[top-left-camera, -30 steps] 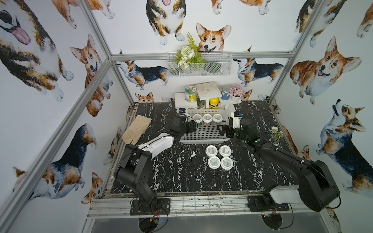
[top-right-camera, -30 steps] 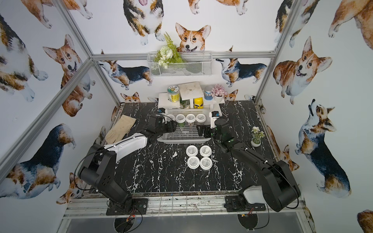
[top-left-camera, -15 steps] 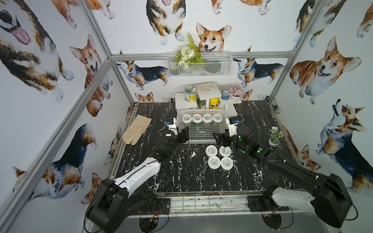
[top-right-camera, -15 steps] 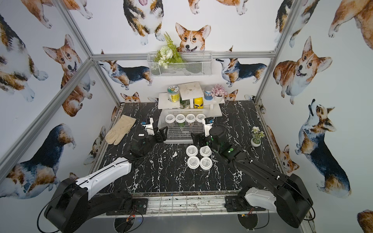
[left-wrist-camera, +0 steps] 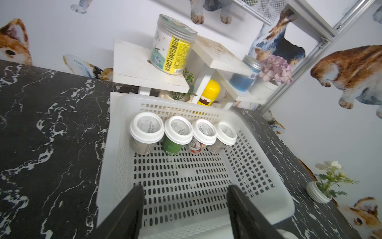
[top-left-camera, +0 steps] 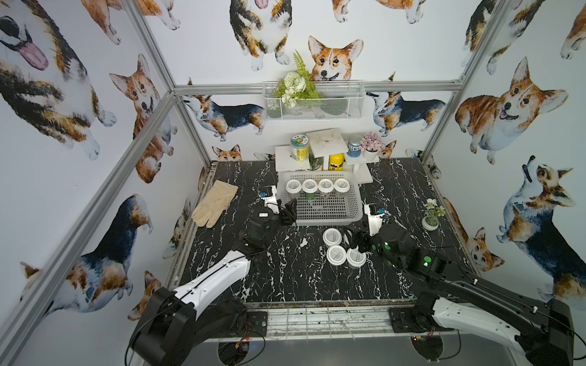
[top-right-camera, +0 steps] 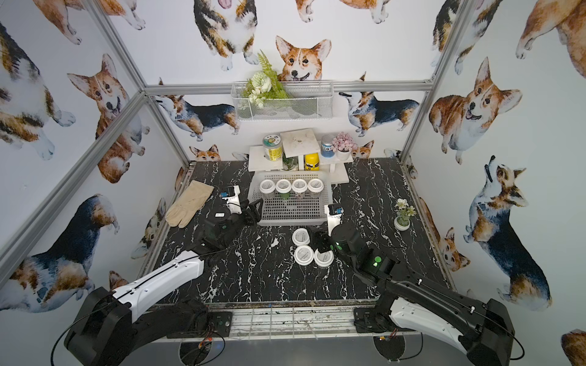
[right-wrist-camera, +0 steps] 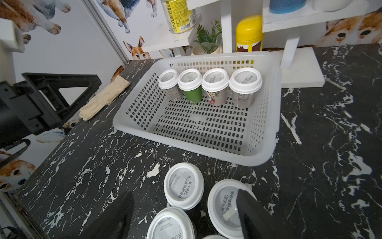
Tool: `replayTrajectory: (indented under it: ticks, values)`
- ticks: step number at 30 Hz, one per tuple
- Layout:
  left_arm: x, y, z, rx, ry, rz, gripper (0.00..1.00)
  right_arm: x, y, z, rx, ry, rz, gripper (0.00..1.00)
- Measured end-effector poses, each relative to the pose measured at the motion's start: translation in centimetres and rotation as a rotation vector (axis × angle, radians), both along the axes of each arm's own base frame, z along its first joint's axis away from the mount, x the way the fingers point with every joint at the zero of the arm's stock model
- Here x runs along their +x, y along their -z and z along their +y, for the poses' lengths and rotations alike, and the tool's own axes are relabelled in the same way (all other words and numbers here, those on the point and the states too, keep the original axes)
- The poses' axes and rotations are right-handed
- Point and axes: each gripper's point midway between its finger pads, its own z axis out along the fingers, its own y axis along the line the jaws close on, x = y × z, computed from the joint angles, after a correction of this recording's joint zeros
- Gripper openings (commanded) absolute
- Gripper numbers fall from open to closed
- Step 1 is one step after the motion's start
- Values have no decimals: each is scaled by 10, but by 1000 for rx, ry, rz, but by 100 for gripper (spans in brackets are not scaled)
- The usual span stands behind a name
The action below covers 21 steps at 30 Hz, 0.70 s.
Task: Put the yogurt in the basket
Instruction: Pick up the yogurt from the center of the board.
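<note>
The yogurt (top-left-camera: 309,186) stands in two groups. Four cups are upright in one row inside the basket (top-left-camera: 320,220), along its far wall, a little above the middle of the frame in both top views. The other cups (top-left-camera: 332,236) stand close together on the black marbled counter (top-left-camera: 285,279), just below the near rim of the basket. Three of their white lids show in a top view, and the right wrist view shows a fourth lid partly behind a finger (right-wrist-camera: 252,215). The right end effector (right-wrist-camera: 185,193) hangs over this group with its jaws wide apart and grips nothing. The left end effector (left-wrist-camera: 185,187) is at the lower left corner of the basket in the top views. Its jaws are also apart, and only the holed floor of the basket is seen between them. A beige glove (top-left-camera: 215,202) lies on the counter to the left of the basket.
</note>
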Motion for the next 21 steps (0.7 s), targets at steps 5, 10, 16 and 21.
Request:
replayTrajectory:
  ticks: [5, 10, 16, 21]
  values:
    - [-23, -17, -39, 54, 125, 1, 69, 4, 7, -9, -13, 65, 20, 83]
    - [-46, -6, -60, 106, 223, 75, 69, 12, 16, -24, -30, 145, 52, 83]
    - [-70, 1, -103, 181, 388, 166, 71, 23, 18, -68, 36, 291, 59, 82]
    - [-95, 19, -135, 271, 505, 243, 72, 23, 21, -83, 83, 324, 68, 81]
